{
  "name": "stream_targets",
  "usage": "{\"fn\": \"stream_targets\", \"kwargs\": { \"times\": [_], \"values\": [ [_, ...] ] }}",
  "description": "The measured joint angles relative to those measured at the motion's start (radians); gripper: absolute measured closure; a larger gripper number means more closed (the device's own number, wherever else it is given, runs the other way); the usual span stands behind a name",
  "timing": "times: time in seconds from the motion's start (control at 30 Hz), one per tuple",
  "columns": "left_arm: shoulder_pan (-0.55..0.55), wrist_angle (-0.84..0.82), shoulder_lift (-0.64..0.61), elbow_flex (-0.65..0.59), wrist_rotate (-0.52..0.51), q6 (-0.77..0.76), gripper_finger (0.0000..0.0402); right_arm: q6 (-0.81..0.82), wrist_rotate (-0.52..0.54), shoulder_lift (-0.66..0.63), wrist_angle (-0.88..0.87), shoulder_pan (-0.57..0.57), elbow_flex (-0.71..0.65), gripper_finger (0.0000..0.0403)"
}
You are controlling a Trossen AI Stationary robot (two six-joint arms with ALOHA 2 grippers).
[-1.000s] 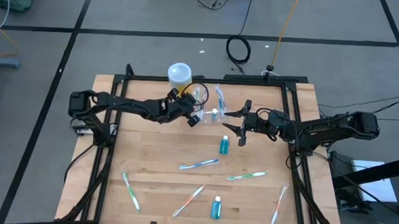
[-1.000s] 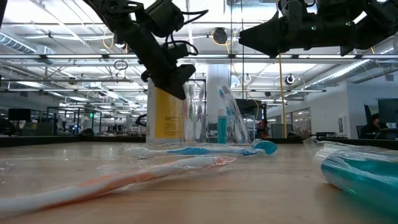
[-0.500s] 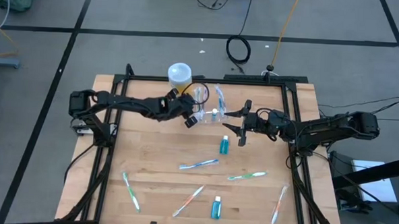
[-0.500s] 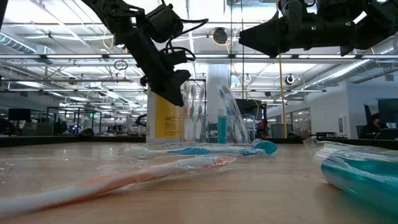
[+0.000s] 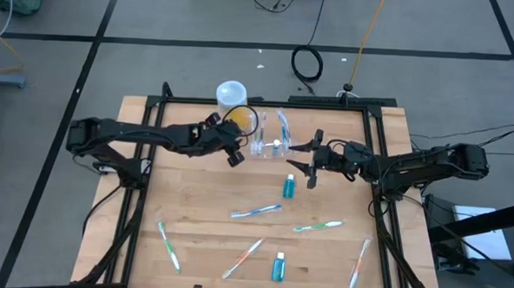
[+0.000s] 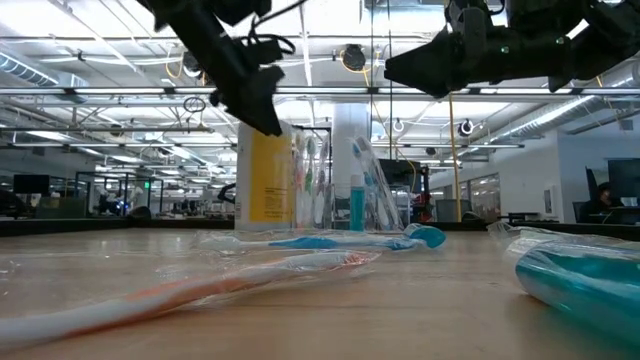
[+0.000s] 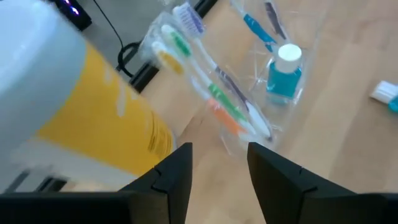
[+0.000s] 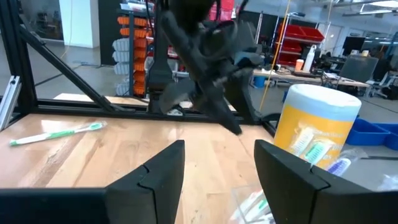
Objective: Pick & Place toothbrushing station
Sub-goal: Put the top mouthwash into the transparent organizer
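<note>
The toothbrushing station (image 5: 270,143) is a low see-through holder standing on the table near its far edge. It holds upright toothbrushes and a teal tube, as the left wrist view (image 7: 249,93) and the low view (image 6: 340,190) show. A yellow-orange cup with a white top (image 5: 232,98) stands just left of it and farther back. My left gripper (image 5: 235,157) is open and empty, left of the station and above the table; the station lies beyond its open fingers (image 7: 221,168). My right gripper (image 5: 298,159) is open and empty in the air right of the station.
Several loose toothbrushes lie on the near half of the table, among them a blue one (image 5: 256,211) and a green one (image 5: 317,225). Two teal tubes (image 5: 288,186) (image 5: 278,266) lie there too. Black frame rails (image 5: 137,200) run along the table's sides.
My left gripper has drawn back from the station toward the table's left edge and has risen a little. The station stands where it was. My right gripper has kept still.
</note>
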Motion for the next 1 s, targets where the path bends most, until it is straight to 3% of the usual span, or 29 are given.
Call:
{"fn": "stream_targets", "kwargs": {
  "times": [0.17,0.4,0.57,0.73,1.0],
  "values": [
    [-0.019,-0.114,-0.082,0.000,0.003,-0.044,0.0240,0.046,0.010,0.000,0.019,-0.025,0.000,0.0216],
    [-0.024,-0.228,-0.173,0.000,0.001,-0.124,0.0240,0.266,0.234,0.000,0.026,-0.053,0.000,0.0216],
    [-0.024,-0.262,-0.201,0.000,-0.002,-0.147,0.0240,0.311,0.232,0.000,0.002,-0.026,0.001,0.0216],
    [-0.024,-0.261,-0.200,0.000,-0.002,-0.145,0.0240,0.254,0.231,-0.001,-0.005,0.041,0.040,0.0224],
    [-0.024,-0.261,-0.192,0.000,-0.002,-0.187,0.0240,0.202,0.237,0.020,-0.322,0.170,0.208,0.0236]
  ]
}}
